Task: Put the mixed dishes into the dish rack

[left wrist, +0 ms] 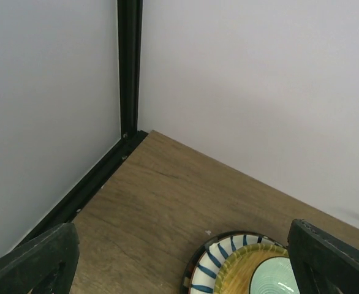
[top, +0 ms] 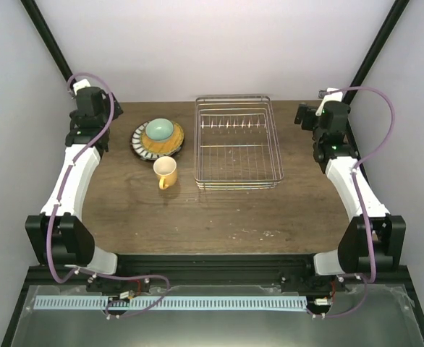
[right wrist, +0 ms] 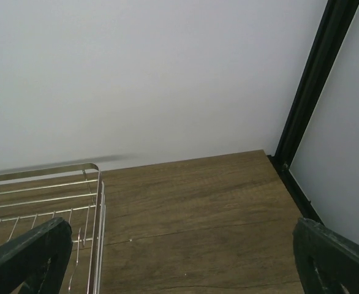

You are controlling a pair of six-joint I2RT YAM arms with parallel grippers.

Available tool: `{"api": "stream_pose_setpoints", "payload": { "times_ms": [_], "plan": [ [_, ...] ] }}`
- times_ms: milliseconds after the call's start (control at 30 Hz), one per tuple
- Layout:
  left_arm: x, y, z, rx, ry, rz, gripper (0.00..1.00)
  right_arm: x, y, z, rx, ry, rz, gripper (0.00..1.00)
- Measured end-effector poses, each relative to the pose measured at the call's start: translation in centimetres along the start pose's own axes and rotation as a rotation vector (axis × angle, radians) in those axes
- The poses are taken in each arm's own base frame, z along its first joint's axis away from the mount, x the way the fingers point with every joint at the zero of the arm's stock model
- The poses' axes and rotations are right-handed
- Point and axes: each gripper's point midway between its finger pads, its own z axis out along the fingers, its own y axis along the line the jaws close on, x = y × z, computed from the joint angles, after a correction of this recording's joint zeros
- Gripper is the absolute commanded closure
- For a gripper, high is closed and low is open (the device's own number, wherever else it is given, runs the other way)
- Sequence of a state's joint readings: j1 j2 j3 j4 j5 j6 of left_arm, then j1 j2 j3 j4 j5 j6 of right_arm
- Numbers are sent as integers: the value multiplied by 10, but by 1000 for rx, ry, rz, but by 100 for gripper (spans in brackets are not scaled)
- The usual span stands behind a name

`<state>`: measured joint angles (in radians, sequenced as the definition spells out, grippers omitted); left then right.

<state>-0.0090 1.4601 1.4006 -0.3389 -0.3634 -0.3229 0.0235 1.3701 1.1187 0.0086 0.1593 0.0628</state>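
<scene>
The left gripper [left wrist: 182, 263] and right gripper [right wrist: 179, 257] hold fingers spread; pale green bowl [top: 159, 129] and yellow mug [top: 166, 172] sit beside the dish rack [top: 237, 144].

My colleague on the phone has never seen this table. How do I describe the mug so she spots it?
On the brown wooden table, find the rectangular silver wire dish rack. Just left of its near corner stands a yellow mug, upright, nearer the arms than the plate stack topped by a pale green bowl. It alone has a handle.
</scene>
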Motion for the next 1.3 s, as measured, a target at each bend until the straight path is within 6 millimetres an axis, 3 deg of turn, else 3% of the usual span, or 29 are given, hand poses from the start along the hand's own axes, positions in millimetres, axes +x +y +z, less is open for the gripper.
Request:
{"api": "stream_pose_setpoints", "payload": {
  "times_ms": [200, 800, 933, 1167, 1300],
  "plan": [
    [7, 0, 2, 5, 16, 13, 5, 5, 4, 12, -8, 32, 13, 0],
    [34, -26, 12, 168, 90, 230, 6, 5, 5, 13, -8, 34, -1, 0],
    [34, -44, 44, 189, 169, 240, 6, 8, 4, 14, -6, 43, -2, 0],
    [36, -81, 134, 174, 330, 250, 8, 14, 4, 15, -4, 64, -6, 0],
    [87, -76, 143, 171, 509, 240, 9, 16, 4, 16, -3, 72, -8, 0]
  ]
}}
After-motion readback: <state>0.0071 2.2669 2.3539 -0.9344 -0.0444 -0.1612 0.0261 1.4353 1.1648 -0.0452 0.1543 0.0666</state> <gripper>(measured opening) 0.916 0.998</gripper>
